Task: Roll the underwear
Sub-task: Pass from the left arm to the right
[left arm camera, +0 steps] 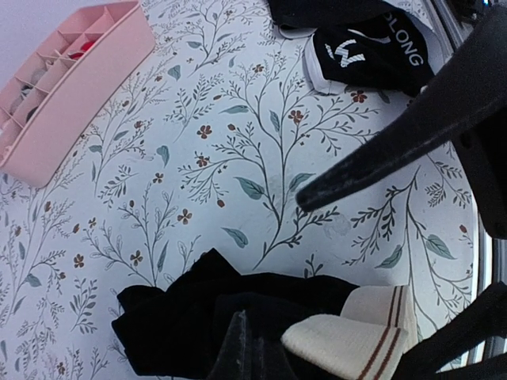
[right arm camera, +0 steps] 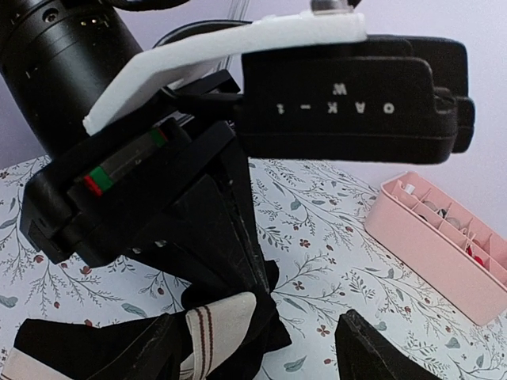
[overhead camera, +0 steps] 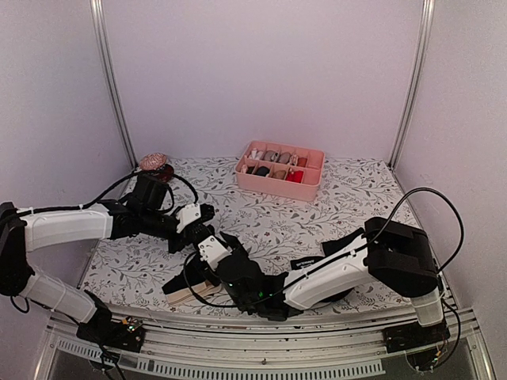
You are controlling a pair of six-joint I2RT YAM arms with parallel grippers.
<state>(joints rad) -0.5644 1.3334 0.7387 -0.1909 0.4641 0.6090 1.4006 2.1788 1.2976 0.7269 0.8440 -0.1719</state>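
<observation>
Above the near edge of the table (left arm camera: 238, 158) hangs the beige-band brief (left arm camera: 190, 317), with its waistband running roughly along that edge. The left gripper (right arm camera: 249, 273) is closed and pinches the black fabric from above. The right gripper (right arm camera: 261, 324) stands with its 2 fingers apart, 1 on each side of the band, gripping nothing. Farther off, the lettered brief (left arm camera: 368, 51) shows plainly only in the left wrist view. The pink tray (left arm camera: 95, 87) stands farthest.

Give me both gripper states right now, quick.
Left gripper: closed, pinching the beige-band brief.
Right gripper: open, jaws either side of that brief, holding nothing.
</observation>
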